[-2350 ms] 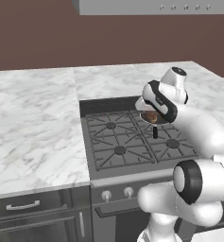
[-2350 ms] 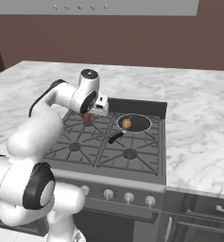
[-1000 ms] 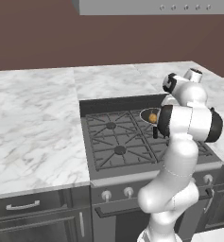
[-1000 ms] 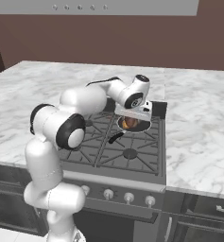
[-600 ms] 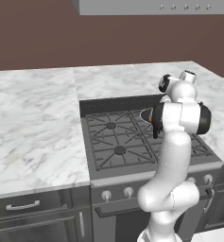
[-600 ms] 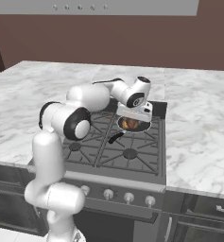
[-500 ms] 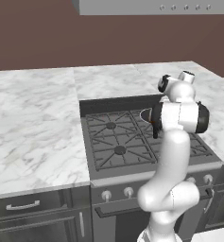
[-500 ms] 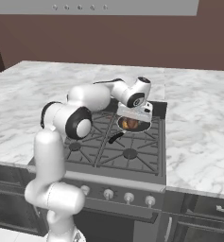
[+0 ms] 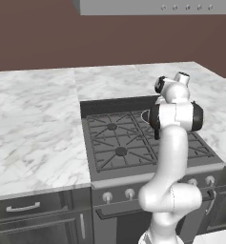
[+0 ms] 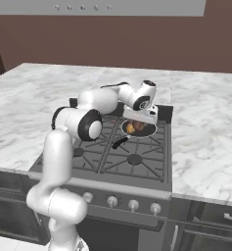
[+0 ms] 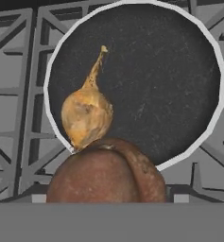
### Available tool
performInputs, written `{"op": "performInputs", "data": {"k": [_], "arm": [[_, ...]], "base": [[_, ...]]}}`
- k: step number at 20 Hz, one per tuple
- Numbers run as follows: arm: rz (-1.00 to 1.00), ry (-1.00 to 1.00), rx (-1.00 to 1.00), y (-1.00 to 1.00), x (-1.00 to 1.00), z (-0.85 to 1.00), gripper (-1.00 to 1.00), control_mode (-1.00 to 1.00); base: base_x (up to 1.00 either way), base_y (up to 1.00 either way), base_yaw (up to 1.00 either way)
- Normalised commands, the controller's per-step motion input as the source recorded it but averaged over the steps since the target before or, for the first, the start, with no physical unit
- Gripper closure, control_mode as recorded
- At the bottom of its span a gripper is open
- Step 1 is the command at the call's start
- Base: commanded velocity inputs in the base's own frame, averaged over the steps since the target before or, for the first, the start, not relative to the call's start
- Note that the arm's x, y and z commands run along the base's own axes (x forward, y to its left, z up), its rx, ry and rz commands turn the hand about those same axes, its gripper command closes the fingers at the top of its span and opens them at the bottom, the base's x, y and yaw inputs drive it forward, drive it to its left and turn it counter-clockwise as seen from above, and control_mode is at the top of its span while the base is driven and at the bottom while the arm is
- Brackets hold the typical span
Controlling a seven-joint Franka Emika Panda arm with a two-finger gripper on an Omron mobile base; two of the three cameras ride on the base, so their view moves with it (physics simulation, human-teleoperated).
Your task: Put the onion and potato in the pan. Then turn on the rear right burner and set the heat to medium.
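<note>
Golden-tan onion (image 11: 87,117) lies in the round dark pan (image 11: 179,80); the reddish-brown potato (image 11: 106,172) sits at the gripper (image 10: 139,119), whose grip can't be judged.

Glossy white rounded arm (image 9: 169,157) segments joined by dark grey joint rings, on a white base.

We see the pan (image 11: 170,71) with a matt, finely speckled black inside and a smooth pale metal rim. The onion (image 11: 86,115), toward nine o'clock in it, has a papery golden skin, dull and faintly streaked. The potato (image 11: 106,175), at six o'clock, shows a smooth reddish-brown skin with a soft sheen. The grate (image 11: 19,99) looks like matt grey cast iron. The bench (image 9: 33,124) is polished white marble with grey veins. The arm (image 9: 174,143) is glossy white plastic.
</note>
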Motion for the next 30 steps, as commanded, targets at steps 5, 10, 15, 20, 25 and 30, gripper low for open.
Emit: {"op": "performInputs", "data": {"k": [5,10,15,20,25,30], "arm": [[0.00,0.00,0.00,-0.08,0.53,-0.08,1.00,-1.00],[0.00,0.01,0.00,-0.07,0.26,-0.05,1.00,-1.00],[0.00,0.02,0.00,-0.10,0.00,-0.20,1.00,-1.00],[0.00,0.03,0.00,-0.01,0.00,-0.40,1.00,-1.00],[0.00,0.00,0.00,0.00,0.21,-0.31,1.00,-1.00],[0.00,0.00,0.00,0.00,0.26,-0.04,1.00,-1.00]], "base": [[0.00,0.00,0.00],[0.00,0.00,0.00],[0.00,0.00,0.00],[0.00,0.00,0.00],[0.00,0.00,0.00],[0.00,0.00,0.00]]}}
